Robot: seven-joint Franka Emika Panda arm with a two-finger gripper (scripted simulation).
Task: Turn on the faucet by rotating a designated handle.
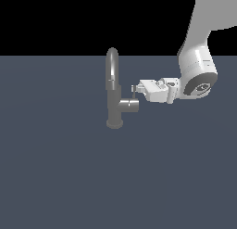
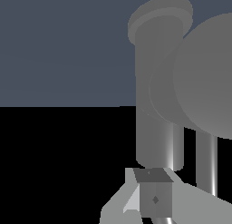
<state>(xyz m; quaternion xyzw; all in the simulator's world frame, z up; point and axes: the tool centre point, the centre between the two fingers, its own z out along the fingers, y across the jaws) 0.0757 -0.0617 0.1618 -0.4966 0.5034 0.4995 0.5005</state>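
Note:
The grey faucet stands upright in the middle of the exterior view, with its arched spout on top and a round base. A short stub sticks out towards the exterior view's right. The thin handle rod rises from the stub's end. My gripper reaches in level from the exterior view's right, its tips right at the rod's top. The fingers look shut, with nothing between them. In the wrist view the faucet body, stub end face and rod loom close beyond my gripper.
The faucet stands on a flat dark blue-grey floor. My white arm comes down from the upper part of the exterior view's right. Nothing else is in view.

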